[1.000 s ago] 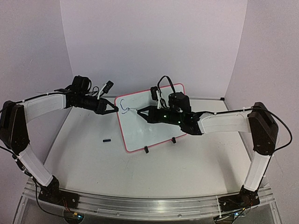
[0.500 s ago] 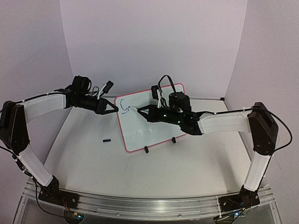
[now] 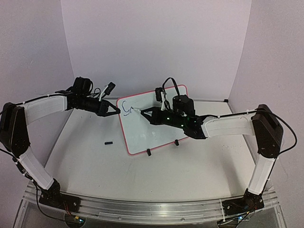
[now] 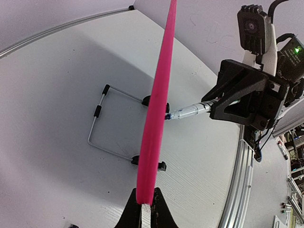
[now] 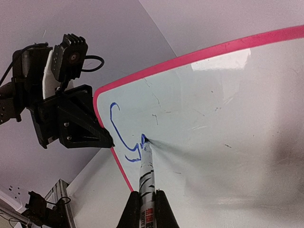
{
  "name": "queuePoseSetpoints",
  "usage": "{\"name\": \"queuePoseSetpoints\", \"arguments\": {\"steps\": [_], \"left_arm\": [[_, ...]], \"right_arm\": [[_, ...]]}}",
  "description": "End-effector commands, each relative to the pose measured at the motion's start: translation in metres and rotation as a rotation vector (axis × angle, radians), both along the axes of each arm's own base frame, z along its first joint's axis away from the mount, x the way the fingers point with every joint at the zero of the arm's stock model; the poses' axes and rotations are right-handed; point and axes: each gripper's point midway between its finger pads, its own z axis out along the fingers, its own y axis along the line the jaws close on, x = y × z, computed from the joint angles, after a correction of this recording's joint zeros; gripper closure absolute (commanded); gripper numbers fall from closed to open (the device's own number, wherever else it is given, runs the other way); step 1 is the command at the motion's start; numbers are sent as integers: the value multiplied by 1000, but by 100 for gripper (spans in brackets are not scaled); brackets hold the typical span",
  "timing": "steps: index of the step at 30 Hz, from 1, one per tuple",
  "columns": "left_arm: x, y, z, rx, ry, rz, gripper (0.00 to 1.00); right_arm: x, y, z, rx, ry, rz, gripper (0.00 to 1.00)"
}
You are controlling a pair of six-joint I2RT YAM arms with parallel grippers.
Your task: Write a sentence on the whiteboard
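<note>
- Right pincer [image 5: 145, 205] is clenched on a marker [image 5: 146, 173]. The barrel runs out between its fingers and the tip presses on the whiteboard [image 5: 228, 118].
- Left pincer [image 4: 144, 209] is clenched on the board's pink frame, on its left edge near the upper corner. In the left wrist view the frame rises straight from between the fingers.
- Only the start of the sentence [image 5: 122, 137] is there: a tall blue curved "G" and a short stroke beside it, in the board's upper left corner. The marker tip touches the end of that stroke.
- The board is white with faint scuffs and has a thin pink frame with rounded corners. It stands tilted on two black feet [image 3: 148, 152], toward the back middle of the table [image 3: 95, 166], with a wire stand [image 4: 97, 126] behind it.
- To the right of the writing and below it, the board's face is plain white.
- A broad stretch of table lies between the feet and the near edge.
- A small black piece [image 3: 109, 142] lies on the table to the left of the board's lower left corner, apart from it.
- Pale walls close the table's back and both sides.
</note>
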Motion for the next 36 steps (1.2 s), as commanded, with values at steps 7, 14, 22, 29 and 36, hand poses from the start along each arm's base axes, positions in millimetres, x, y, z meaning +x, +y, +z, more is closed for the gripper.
{"name": "queuePoseSetpoints", "arguments": {"steps": [7,14,22,29,36], "left_arm": [[-11,-4,2,19,-21,-32,100],[-11,-4,1,21,-20,-32,100],[-11,-4,2,23,-26,-34,100],[-12,-5,2,24,-27,-35,100],[-12,-5,3,25,-28,-36,100]], "right_arm": [[2,-17,-6,-2,20,-47,100],[5,-16,15,43,-15,-59,100],[12,-14,31,74,-51,-76,100],[15,-16,35,90,-59,-92,100],[18,-19,35,94,-59,-107,100]]}}
